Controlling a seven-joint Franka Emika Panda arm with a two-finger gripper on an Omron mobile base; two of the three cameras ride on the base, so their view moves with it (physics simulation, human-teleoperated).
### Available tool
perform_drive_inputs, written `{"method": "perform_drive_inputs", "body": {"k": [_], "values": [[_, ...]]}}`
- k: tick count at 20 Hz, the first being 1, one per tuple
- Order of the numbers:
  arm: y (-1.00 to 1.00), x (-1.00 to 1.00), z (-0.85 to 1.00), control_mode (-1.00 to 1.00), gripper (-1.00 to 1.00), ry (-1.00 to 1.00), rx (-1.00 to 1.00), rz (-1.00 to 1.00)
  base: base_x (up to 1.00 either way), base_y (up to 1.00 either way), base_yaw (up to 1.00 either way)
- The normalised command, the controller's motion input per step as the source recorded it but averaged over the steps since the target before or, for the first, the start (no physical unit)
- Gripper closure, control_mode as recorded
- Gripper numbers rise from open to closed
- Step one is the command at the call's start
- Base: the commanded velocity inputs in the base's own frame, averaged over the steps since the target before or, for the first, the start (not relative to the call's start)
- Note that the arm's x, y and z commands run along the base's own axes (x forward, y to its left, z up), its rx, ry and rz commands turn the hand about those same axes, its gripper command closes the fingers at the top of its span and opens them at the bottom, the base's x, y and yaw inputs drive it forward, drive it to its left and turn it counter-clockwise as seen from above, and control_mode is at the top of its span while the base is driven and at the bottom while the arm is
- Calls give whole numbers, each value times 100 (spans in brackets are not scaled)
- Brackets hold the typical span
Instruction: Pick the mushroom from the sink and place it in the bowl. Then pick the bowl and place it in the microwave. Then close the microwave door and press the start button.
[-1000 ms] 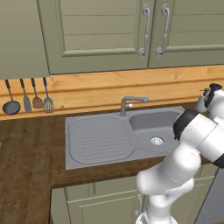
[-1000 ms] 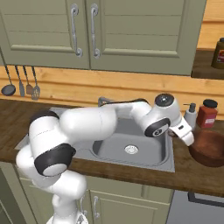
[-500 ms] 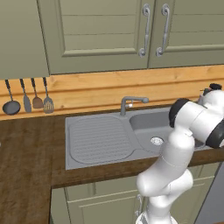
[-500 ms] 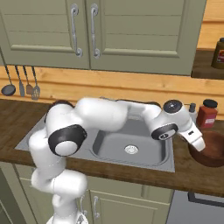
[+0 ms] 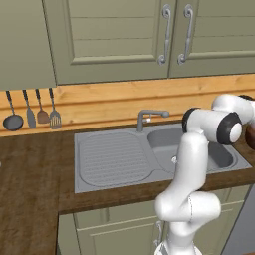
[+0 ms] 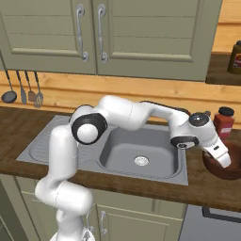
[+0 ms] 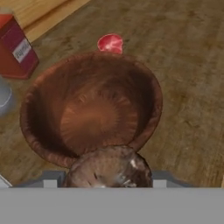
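Reaching across the sink (image 6: 141,155) from its base, the white arm carries the gripper (image 6: 221,156) to the right of the basin, where it hangs over the near rim of the bowl (image 6: 228,167). We see the bowl standing upright on the dark wooden counter (image 6: 207,186), just right of the sink, its mouth open to the ceiling and its inside bare. In the hand view the mushroom (image 7: 109,169) sits at the bottom edge, between us and the bowl (image 7: 89,111), its brown cap turned toward the camera; it is rounded, so we cannot make out a long axis. The fingertips show on either side of it, and it is held between them.

Behind the bowl, against the wooden backsplash, stands a red jar (image 6: 223,123) with a dark lid, upright and close to the bowl's far side; the same jar (image 7: 15,50) shows in the hand view at the bowl's upper left. A small red disc (image 7: 110,43) lies on the counter just beyond the bowl's far rim. Nothing stands between the gripper and the bowl's mouth. Left of the sink, four utensils (image 5: 32,110) hang on the wall, and the faucet (image 5: 149,118) rises behind the basin.
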Motion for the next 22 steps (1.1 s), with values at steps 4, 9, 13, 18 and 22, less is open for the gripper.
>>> {"method": "perform_drive_inputs", "body": {"k": [4,9,13,18,22], "values": [[-10,10,-21,-100,100,8,6,0,0,0,0],[4,28,-47,-100,100,10,2,0,0,0,0],[34,40,-52,-100,100,6,0,0,0,0,0],[3,18,-12,-100,100,0,0,0,0,0,0],[-22,-10,6,-100,100,0,3,0,0,0,0]]}}
